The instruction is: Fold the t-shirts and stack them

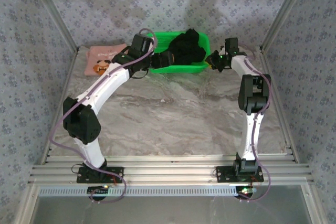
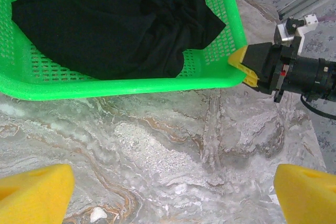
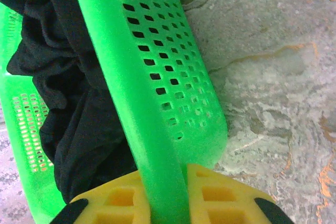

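Observation:
The black t-shirt (image 1: 188,45) lies bunched in the green basket (image 1: 181,69) at the back of the table. A salmon-pink t-shirt (image 1: 102,59) with a cartoon print lies flat at the back left. My right gripper (image 3: 168,203) is shut on the basket's rim (image 3: 136,93) at its right corner, one yellow pad on each side of it. The black t-shirt (image 3: 68,103) sits just inside that rim. My left gripper (image 2: 173,190) is open over bare table just in front of the basket (image 2: 131,85), with nothing between its yellow fingers (image 2: 31,192).
The marble table (image 1: 178,119) spreads out in front of the basket. Metal frame posts (image 1: 275,19) and patterned walls close in the sides and back. In the left wrist view the right gripper (image 2: 242,64) shows at the basket's right corner.

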`<control>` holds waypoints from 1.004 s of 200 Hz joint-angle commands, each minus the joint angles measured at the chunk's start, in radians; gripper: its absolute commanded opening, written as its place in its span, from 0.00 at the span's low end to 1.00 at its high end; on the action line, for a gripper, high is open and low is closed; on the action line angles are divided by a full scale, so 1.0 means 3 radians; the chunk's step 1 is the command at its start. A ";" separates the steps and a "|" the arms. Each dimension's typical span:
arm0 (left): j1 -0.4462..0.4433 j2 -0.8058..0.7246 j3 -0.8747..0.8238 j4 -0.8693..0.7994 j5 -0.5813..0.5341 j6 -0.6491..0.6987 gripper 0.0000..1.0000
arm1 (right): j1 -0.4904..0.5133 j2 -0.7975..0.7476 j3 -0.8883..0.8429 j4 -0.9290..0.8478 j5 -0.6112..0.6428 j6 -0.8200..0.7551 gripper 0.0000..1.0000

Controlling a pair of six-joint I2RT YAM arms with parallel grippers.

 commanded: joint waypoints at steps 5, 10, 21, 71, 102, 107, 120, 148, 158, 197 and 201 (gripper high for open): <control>0.0003 0.0202 0.0293 0.0056 0.0064 0.0036 0.97 | 0.0021 -0.0502 -0.0448 -0.0141 0.0253 -0.0067 0.11; -0.0004 0.0261 0.0358 0.0022 0.0076 0.0054 0.97 | 0.0029 -0.0610 -0.0590 -0.0125 0.0279 -0.0069 0.11; -0.0020 0.0408 0.0531 -0.0112 0.0062 0.0106 0.97 | 0.0049 -0.0850 -0.0861 -0.0136 0.0324 -0.0072 0.09; -0.0251 0.1167 0.1356 -0.0780 -0.0082 0.0338 0.94 | 0.0123 -0.2038 -0.2255 -0.0011 0.0420 0.0119 0.07; -0.0391 0.1654 0.1829 -0.1199 -0.0150 0.0357 0.91 | 0.0184 -0.2657 -0.2818 -0.0063 0.0527 0.0250 0.07; -0.0416 0.1741 0.1916 -0.1287 -0.0169 0.0365 0.91 | 0.0187 -0.2732 -0.2886 -0.0083 0.0541 0.0260 0.07; -0.0473 0.1925 0.2115 -0.1516 -0.0222 0.0368 0.90 | 0.0183 -0.2905 -0.3022 -0.0142 0.0590 0.0263 0.07; -0.0577 0.2174 0.2252 -0.1741 -0.0262 0.0337 0.90 | 0.0164 -0.3098 -0.3188 -0.0215 0.0588 0.0259 0.07; -0.0614 0.2218 0.2231 -0.1764 -0.0255 0.0332 0.90 | 0.0165 -0.3143 -0.3237 -0.0213 0.0600 0.0267 0.07; -0.0643 0.2242 0.1900 -0.1455 0.0314 0.0269 0.36 | 0.0122 -0.3229 -0.3315 -0.0255 0.0581 0.0275 0.10; -0.0640 0.2240 0.1896 -0.1452 0.0325 0.0261 0.26 | 0.0115 -0.3233 -0.3315 -0.0265 0.0580 0.0271 0.11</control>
